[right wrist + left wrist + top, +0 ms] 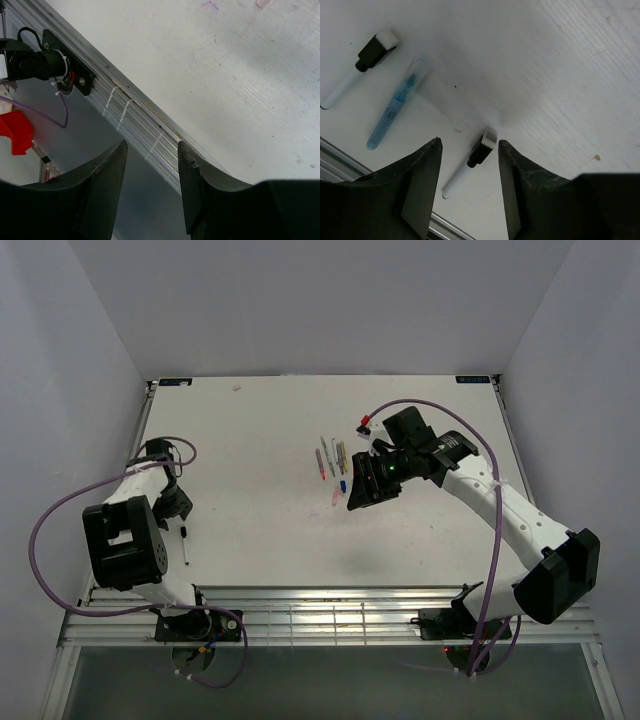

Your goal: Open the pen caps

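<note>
A: Pens, count?
B: Left wrist view, three. One white pen (460, 179) low centre, black cap (481, 150) still on. Second white pen (340, 90) upper left, also black-capped. Blue pen (390, 117) beside it, clear cap on. Top view adds a row of pens (333, 455) mid-frame, five or so, too thin to count for sure.
A: Loose caps?
B: Two I can make out: blue cap (343, 484) and pink cap (335, 497), just below that row.
A: Left arm?
B: Left arm (125, 540) is folded at the left edge of the table (260, 430). Left gripper (469, 141) points down, jaws spread. The low-centre white pen lies between the fingers, touching neither.
A: Right?
B: Right arm (505, 515) reaches from lower right toward centre. Right gripper (151, 142) sits just right of the loose caps, tilted, jaws spread, nothing between them. Its camera looks over the table's near rail (130, 107).
</note>
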